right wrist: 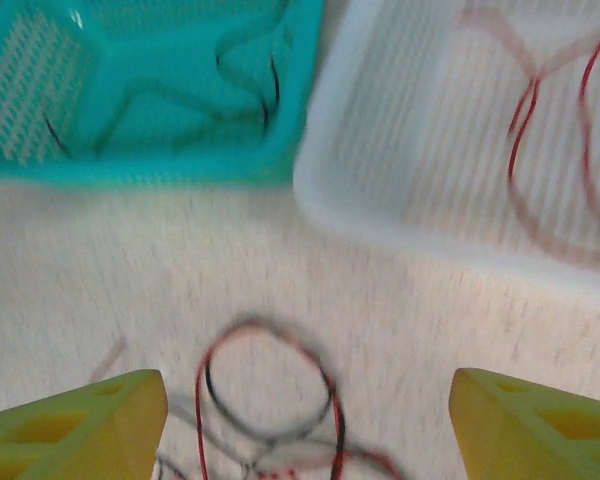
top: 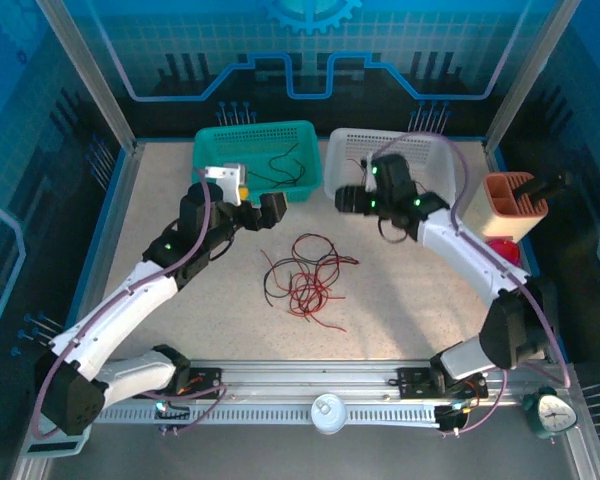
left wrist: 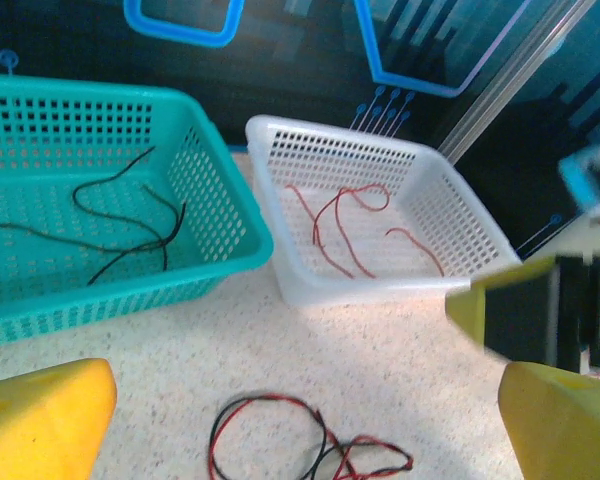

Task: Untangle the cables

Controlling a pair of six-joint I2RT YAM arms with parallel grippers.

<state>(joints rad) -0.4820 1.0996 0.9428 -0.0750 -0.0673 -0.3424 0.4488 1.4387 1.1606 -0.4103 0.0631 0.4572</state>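
A tangle of red and black cables (top: 305,275) lies on the table's middle. Its top loop shows in the left wrist view (left wrist: 280,440) and, blurred, in the right wrist view (right wrist: 270,400). My left gripper (top: 260,212) hovers up and left of the tangle, jaws open and empty (left wrist: 305,430). My right gripper (top: 368,212) hangs up and right of it by the white basket, also open and empty (right wrist: 310,430). The teal basket (top: 255,128) holds black cables (left wrist: 130,225). The white basket (left wrist: 360,290) holds red cables (left wrist: 340,225).
An orange-brown holder (top: 515,205) with a dark tool stands at the right edge, a red object (top: 502,248) below it. A small clock (top: 552,410) and a white round knob (top: 328,412) sit by the front rail. Blue walls enclose the table.
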